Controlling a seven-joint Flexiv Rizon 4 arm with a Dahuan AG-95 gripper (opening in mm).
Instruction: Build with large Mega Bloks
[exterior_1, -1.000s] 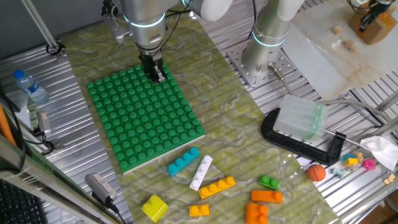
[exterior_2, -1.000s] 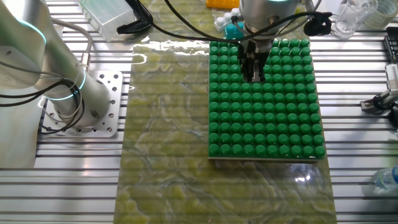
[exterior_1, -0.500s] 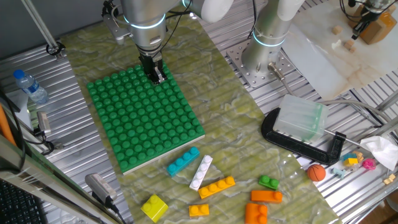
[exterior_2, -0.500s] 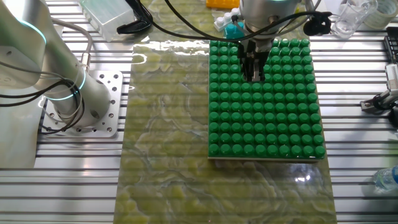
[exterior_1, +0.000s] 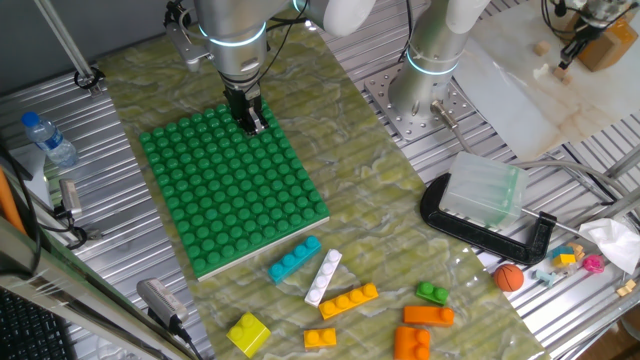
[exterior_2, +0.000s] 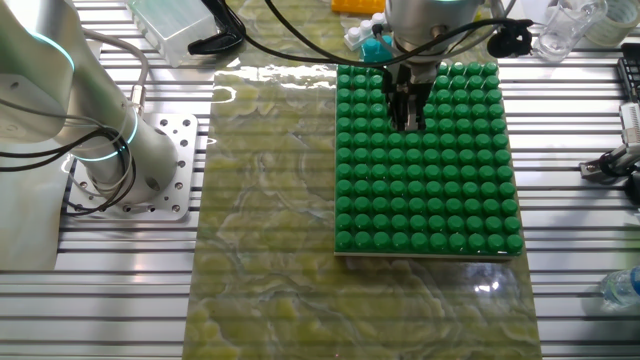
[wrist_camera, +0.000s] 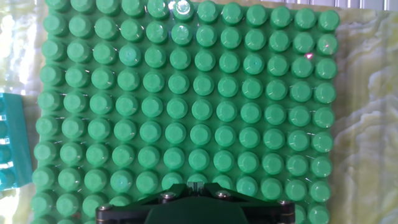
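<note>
Starting from the left, the green studded baseplate (exterior_1: 232, 189) lies bare on the desk, and the claw (exterior_1: 248, 119) hangs over its studs near 12 o'clock, fingers drawn close together with nothing between them. The loose Mega Bloks (exterior_1: 350, 305) wait at about 5 o'clock, the nearest close beside it. Picking one should go best by spreading the fingers, dropping squarely over the teal brick (exterior_1: 294, 259), and gripping its flat sides.

One green baseplate (exterior_1: 232, 190), eight loose bricks (exterior_1: 349, 299), one ball (exterior_1: 509, 277)
</note>
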